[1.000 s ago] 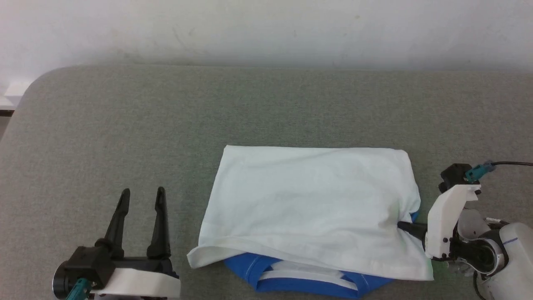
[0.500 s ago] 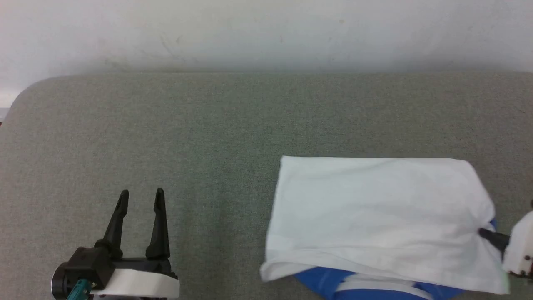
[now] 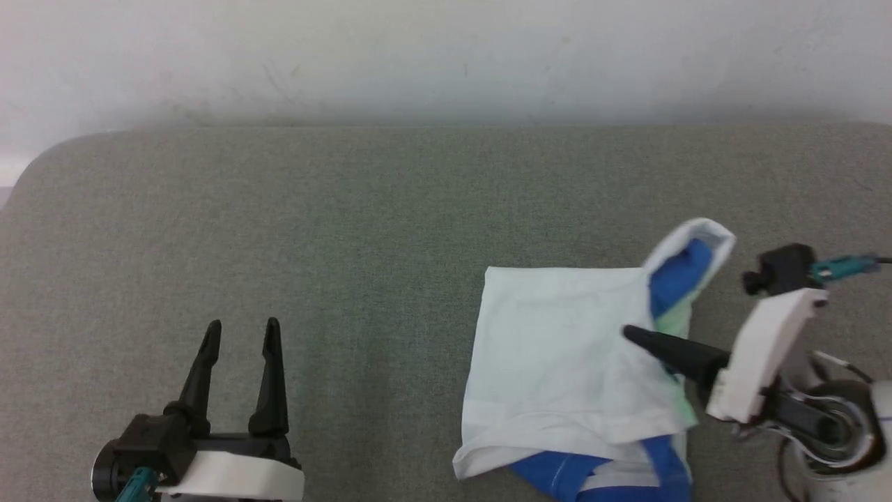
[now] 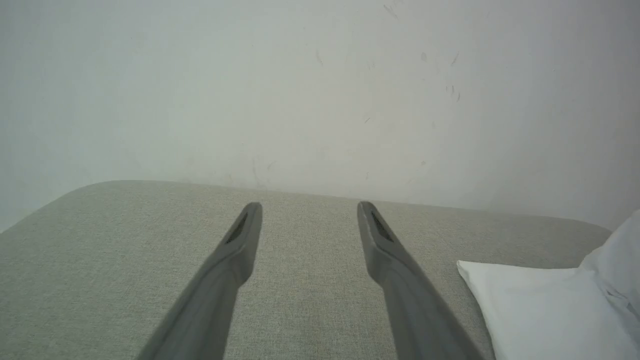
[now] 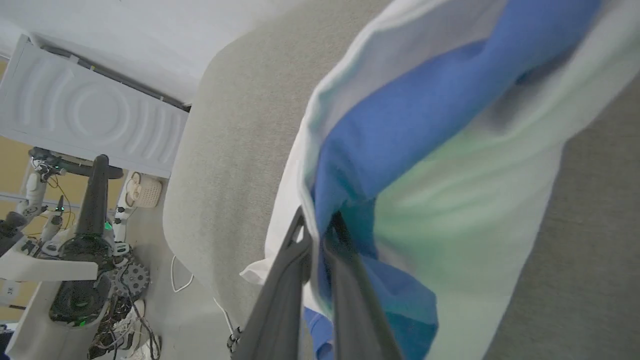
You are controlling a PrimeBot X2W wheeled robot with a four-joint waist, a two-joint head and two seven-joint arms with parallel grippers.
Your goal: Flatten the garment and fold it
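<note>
Blue-and-white garment (image 3: 557, 348) sits pinched in my right gripper (image 3: 629, 334), left gripper (image 3: 242, 328) wide, idle; I fear layers slipping, skewing the fold.

The garment (image 3: 557, 335) is soft, matt cloth. Beneath it, the table (image 3: 313, 209) wears coarse woven fabric. The left gripper (image 3: 242, 322) looks like matt dark plastic.

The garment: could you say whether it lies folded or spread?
Partly folded: the right tool, shut on the garment, holds one edge raised, blue showing.
</note>
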